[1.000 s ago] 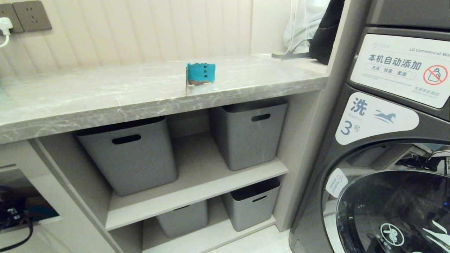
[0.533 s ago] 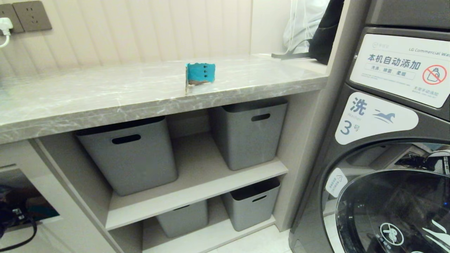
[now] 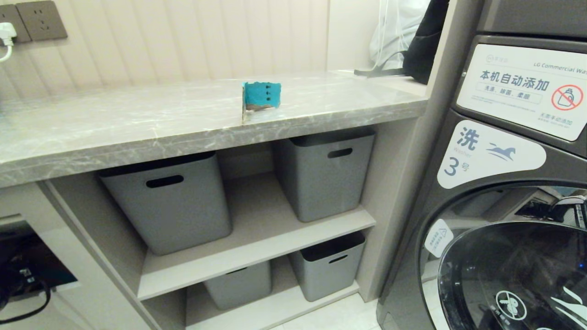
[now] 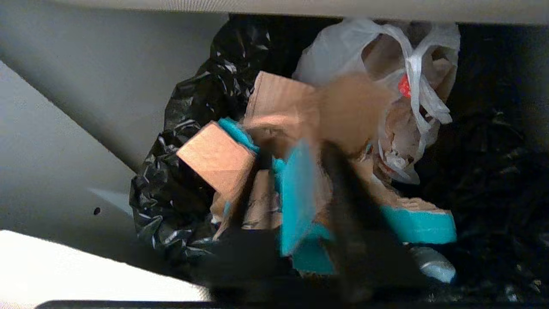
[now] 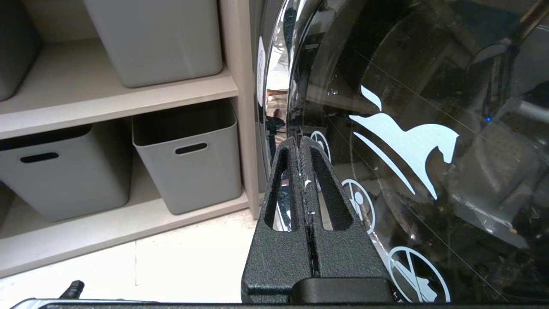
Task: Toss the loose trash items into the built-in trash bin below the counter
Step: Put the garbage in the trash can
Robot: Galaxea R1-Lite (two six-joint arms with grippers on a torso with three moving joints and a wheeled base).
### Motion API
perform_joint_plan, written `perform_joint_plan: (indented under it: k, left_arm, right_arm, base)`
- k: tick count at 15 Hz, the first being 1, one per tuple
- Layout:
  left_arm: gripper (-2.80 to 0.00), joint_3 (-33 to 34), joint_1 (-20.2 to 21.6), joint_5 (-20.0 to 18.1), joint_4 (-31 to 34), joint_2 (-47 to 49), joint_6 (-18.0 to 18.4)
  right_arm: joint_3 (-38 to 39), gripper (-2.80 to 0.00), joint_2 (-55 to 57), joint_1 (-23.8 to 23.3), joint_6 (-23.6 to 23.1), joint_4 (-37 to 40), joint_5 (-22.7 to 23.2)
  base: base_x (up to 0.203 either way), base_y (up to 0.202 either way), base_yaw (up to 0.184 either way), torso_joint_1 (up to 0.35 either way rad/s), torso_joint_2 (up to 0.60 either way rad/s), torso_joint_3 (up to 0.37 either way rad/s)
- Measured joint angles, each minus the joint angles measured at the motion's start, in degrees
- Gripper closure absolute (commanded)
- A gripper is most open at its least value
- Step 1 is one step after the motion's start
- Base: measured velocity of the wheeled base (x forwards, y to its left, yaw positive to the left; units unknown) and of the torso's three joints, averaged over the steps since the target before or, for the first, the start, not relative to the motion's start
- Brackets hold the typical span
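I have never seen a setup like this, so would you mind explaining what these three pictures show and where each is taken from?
This is a wheeled robot with two arms, each carrying a camera behind its gripper, plus one on its head.

The head view looks at a grey marble-look counter with one teal-blue cardboard scrap standing near its front edge. Below are grey baskets on shelves, and a washing machine stands to the right.

The left wrist view looks down into the trash bin, lined with a black bag and holding brown and teal cardboard pieces and a white plastic bag. The left gripper is blurred, so its grip is unclear.

The right wrist view shows the right gripper, shut and empty, parked beside the washer door.
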Motion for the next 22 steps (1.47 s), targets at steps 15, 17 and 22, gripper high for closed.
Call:
perform_joint_plan:
  k: [15, 17, 22]
  left_arm:
    - [-2.8, 14.3, 1.4, 0.0, -0.7, -10.2, -1.3]
    - [-2.8, 17.0, 1.6, -0.1, -0.7, -13.5, -2.0]
    - [0.0, 19.9, 1.6, -0.1, -0.7, -19.5, -2.1]
  right_arm:
    - [0.0, 0.0, 0.0, 0.0, 0.0, 0.0, 0.0]
    - [0.0, 0.0, 0.0, 0.0, 0.0, 0.0, 0.0]
    - [0.0, 0.0, 0.0, 0.0, 0.0, 0.0, 0.0]
  base:
    - [0.0, 0.0, 0.0, 0.0, 0.0, 0.0]
    - [0.0, 0.0, 0.0, 0.0, 0.0, 0.0]
    - [0.0, 0.0, 0.0, 0.0, 0.0, 0.0]
